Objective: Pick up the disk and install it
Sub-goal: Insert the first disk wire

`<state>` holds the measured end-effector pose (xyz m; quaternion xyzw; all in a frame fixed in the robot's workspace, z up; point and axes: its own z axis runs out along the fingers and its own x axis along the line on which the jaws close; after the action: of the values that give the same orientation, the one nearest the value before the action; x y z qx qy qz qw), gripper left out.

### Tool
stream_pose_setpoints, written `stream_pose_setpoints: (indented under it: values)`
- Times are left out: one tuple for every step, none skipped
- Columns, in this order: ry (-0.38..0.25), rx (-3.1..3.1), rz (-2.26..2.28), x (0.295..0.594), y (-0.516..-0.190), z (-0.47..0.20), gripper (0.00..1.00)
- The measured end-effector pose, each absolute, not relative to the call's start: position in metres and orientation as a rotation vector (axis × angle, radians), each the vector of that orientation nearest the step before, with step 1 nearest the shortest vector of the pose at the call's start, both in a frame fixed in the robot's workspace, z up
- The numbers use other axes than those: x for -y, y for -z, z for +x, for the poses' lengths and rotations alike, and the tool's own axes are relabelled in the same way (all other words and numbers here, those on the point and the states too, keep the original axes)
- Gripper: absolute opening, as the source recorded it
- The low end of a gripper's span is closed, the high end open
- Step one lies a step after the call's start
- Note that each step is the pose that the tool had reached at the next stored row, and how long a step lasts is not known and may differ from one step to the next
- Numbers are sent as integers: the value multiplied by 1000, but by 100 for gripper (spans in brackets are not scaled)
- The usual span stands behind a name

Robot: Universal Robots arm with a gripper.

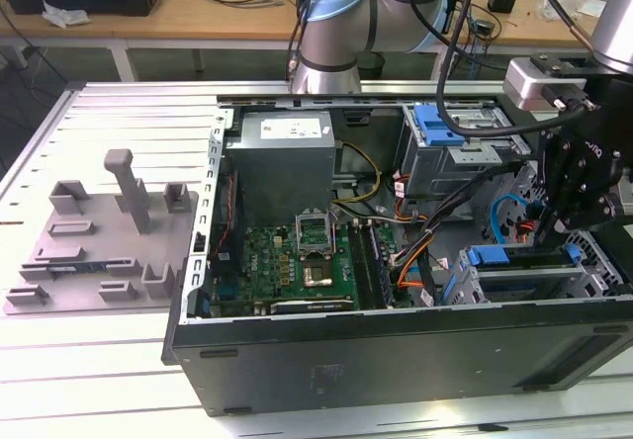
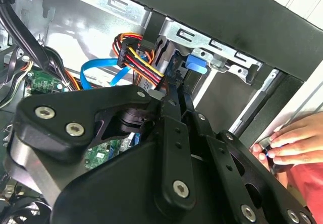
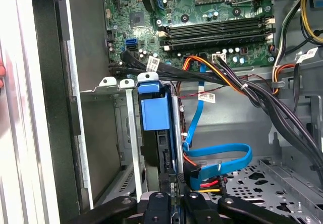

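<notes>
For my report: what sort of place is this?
Probably a robotics lab: a silver-and-blue robot arm reaches over an open black computer case on a slatted metal table.

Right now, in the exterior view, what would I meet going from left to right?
Grey plastic fixture plate → green motherboard → metal drive cage with a blue top → the robot's black hand.

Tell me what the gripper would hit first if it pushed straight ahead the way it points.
The disk: in the first wrist view the gripper points straight at it, standing on edge in the drive cage. Whether they touch, I cannot tell.
</notes>
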<state>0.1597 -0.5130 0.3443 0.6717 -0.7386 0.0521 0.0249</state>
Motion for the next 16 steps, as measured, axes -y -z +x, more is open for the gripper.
stream_pose_setpoints:
  values:
    - [-161, 2284, 2077, 513, -344, 160, 16]
    - [-162, 2284, 2077, 513, -345, 159, 16]
    - [-162, 2284, 2077, 513, -345, 159, 16]
    - [-162, 2284, 2077, 514, -345, 159, 16]
    - [-162, 2284, 2077, 514, -345, 159, 16]
    - [-161, 2284, 2077, 514, -344, 159, 16]
    - [-162, 2284, 2077, 514, -345, 159, 16]
    - [-162, 2284, 2077, 514, -345, 159, 16]
    - [-162, 2284, 2077, 514, -344, 159, 16]
    - [-162, 2284, 2077, 514, -344, 159, 16]
    - [-161, 2284, 2077, 514, -344, 159, 16]
    - [-161, 2284, 2077, 514, -344, 159, 16]
    - [-162, 2284, 2077, 514, -344, 159, 16]
    - [-162, 2284, 2077, 514, -344, 159, 16]
    - [-162, 2284, 2077, 514, -344, 159, 16]
    - [-162, 2284, 2077, 514, -344, 159, 16]
